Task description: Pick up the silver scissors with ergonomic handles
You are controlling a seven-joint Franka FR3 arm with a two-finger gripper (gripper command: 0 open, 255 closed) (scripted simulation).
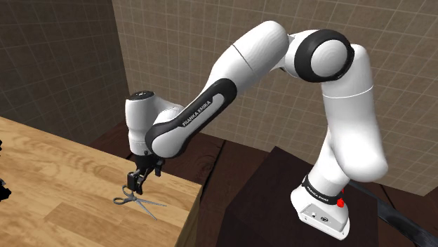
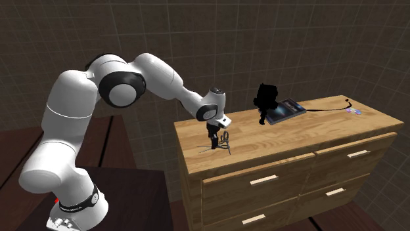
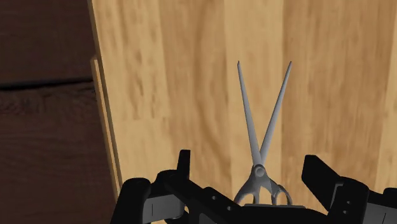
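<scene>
Dresser [image 2: 296,134] of pale wood stands against dim tiled walls on a dark plank floor, with drawer fronts and light bar handles showing in the second exterior view. The white arm [image 1: 246,56] rises from its dark stand [image 1: 281,189], bends at the elbow and reaches down over the corner of the dresser top nearest the stand. At the far end of the top, well apart from the arm, sit a black figure [image 2: 266,100], a flat dark book-like item [image 2: 287,110] and a thin black cable [image 2: 328,107].

The gripper [image 1: 138,184] points straight down, low over the top and close to its edge. Its fingers [image 3: 184,167] stand wide apart, so the claw is open and grips nothing.

The scissors [image 1: 140,201] lie flat on the wood right under the claw. In the wrist view their grey handles sit between the two fingers, nearer the middle than either one, with wood showing on both sides and no finger touching them. From the pivot [image 3: 259,170] the two slim blades spread in a narrow V, pointing away from the gripper along the grain. In the shoulder view the handles lie just below the fingertips, and the blades run toward that view's right, near the front edge of the top.
</scene>
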